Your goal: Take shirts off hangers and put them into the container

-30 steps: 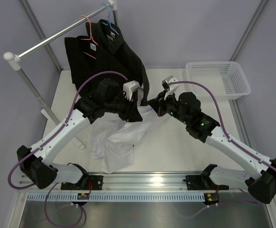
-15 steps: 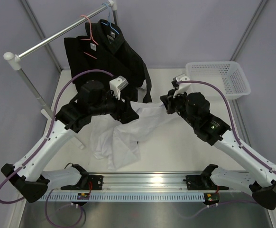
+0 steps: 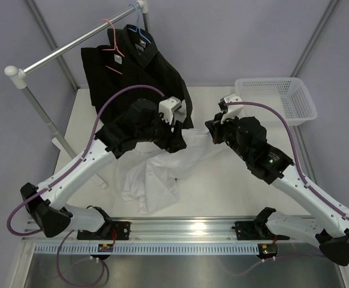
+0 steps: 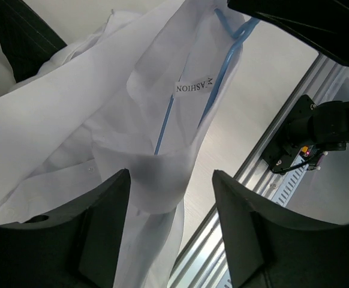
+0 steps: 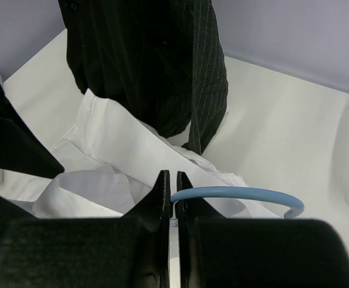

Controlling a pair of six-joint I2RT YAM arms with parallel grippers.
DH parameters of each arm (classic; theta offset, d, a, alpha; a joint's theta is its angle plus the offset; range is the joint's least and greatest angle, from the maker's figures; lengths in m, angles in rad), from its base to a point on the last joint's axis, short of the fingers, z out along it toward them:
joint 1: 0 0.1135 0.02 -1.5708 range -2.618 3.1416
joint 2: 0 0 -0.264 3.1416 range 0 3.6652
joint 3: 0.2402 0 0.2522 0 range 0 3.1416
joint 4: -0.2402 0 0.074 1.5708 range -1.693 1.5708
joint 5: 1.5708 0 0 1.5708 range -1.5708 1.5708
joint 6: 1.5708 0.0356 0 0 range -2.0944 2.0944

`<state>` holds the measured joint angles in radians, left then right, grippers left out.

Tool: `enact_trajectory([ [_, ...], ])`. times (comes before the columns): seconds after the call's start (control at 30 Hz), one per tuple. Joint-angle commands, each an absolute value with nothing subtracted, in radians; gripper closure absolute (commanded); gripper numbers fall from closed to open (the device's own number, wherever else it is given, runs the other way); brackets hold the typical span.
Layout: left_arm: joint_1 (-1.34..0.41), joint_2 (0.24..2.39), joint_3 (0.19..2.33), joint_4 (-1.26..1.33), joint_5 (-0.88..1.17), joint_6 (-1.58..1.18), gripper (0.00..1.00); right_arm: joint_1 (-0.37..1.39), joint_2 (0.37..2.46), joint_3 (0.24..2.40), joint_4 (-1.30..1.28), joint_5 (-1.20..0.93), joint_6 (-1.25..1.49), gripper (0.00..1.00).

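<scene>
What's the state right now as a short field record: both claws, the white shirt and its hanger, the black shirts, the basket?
left claw: open over the white shirt, gripping nothing
right claw: shut on the hook of the light blue hanger
white shirt: mostly heaped on the table, hanger wire inside its collar
black shirts: two, on hangers on the rail
basket: far right of the table, no shirt in it
</scene>
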<state>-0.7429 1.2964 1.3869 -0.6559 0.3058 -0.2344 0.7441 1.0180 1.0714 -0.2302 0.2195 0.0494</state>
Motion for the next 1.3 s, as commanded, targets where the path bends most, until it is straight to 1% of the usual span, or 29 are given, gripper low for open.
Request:
enact_trajectory([
  [0.0, -0.758, 1.334, 1.457, -0.624, 0.272, -0.227, 0.41, 0.744, 0.989, 1.104, -0.202, 0.252, 0.029, 1.0],
  [0.03, -0.758, 1.342, 1.46, -0.624, 0.27, -0.227, 0.45, 0.742, 0.989, 1.101, -0.204, 0.252, 0.026, 1.0],
  [0.07, -0.759, 1.354, 1.468, -0.624, 0.27, -0.227, 0.53, 0.744, 0.989, 1.097, -0.204, 0.255, 0.025, 1.0],
  [0.17, -0.764, 1.365, 1.473, -0.624, 0.278, -0.23, 0.64, 0.742, 0.983, 1.091, -0.201, 0.256, 0.025, 1.0],
  [0.2, -0.765, 1.367, 1.473, -0.623, 0.275, -0.23, 0.72, 0.744, 0.98, 1.088, -0.196, 0.256, 0.025, 1.0],
  [0.23, -0.765, 1.367, 1.473, -0.624, 0.273, -0.229, 0.77, 0.742, 0.98, 1.086, -0.196, 0.256, 0.026, 1.0],
  [0.3, -0.765, 1.358, 1.471, -0.624, 0.259, -0.224, 0.81, 0.744, 0.982, 1.085, -0.201, 0.262, 0.023, 1.0],
  [0.4, -0.765, 1.342, 1.468, -0.624, 0.244, -0.216, 0.82, 0.744, 0.982, 1.075, -0.201, 0.276, 0.023, 1.0],
  [0.43, -0.765, 1.338, 1.467, -0.624, 0.239, -0.213, 0.86, 0.742, 0.98, 1.072, -0.199, 0.278, 0.023, 1.0],
  [0.5, -0.765, 1.327, 1.465, -0.624, 0.229, -0.207, 0.89, 0.742, 0.979, 1.065, -0.199, 0.284, 0.023, 1.0],
  [0.57, -0.765, 1.319, 1.462, -0.624, 0.224, -0.206, 0.94, 0.742, 0.977, 1.06, -0.201, 0.29, 0.026, 1.0],
  [0.63, -0.765, 1.313, 1.457, -0.623, 0.209, -0.201, 0.95, 0.742, 0.976, 1.055, -0.207, 0.314, 0.034, 1.0],
  [0.7, -0.765, 1.293, 1.448, -0.624, 0.172, -0.192, 0.99, 0.744, 0.977, 1.054, -0.224, 0.369, 0.037, 1.0],
  [0.73, -0.765, 1.283, 1.444, -0.626, 0.157, -0.187, 1.0, 0.742, 0.979, 1.051, -0.227, 0.392, 0.037, 1.0],
  [0.77, -0.765, 1.27, 1.43, -0.626, 0.141, -0.186, 1.0, 0.742, 0.98, 1.049, -0.238, 0.455, 0.037, 1.0],
  [0.93, -0.765, 1.145, 1.37, -0.63, 0.016, -0.164, 1.0, 0.73, 0.994, 1.058, -0.287, 0.598, 0.038, 1.0],
  [0.97, -0.764, 1.125, 1.358, -0.637, -0.01, -0.161, 1.0, 0.707, 0.989, 1.06, -0.304, 0.594, 0.044, 1.0],
  [1.0, -0.764, 1.103, 1.333, -0.644, -0.087, -0.161, 1.0, 0.697, 0.985, 1.065, -0.311, 0.585, 0.052, 1.0],
  [1.1, -0.764, 1.031, 1.281, -0.657, -0.175, -0.167, 1.0, 0.666, 0.94, 1.072, -0.327, 0.546, 0.077, 1.0],
  [1.17, -0.764, 0.99, 1.209, -0.657, -0.172, -0.189, 1.0, 0.664, 0.904, 1.084, -0.337, 0.523, 0.075, 1.0],
  [1.27, -0.764, 0.962, 1.122, -0.655, -0.112, -0.238, 1.0, 0.664, 0.867, 1.127, -0.363, 0.508, 0.089, 1.0],
])
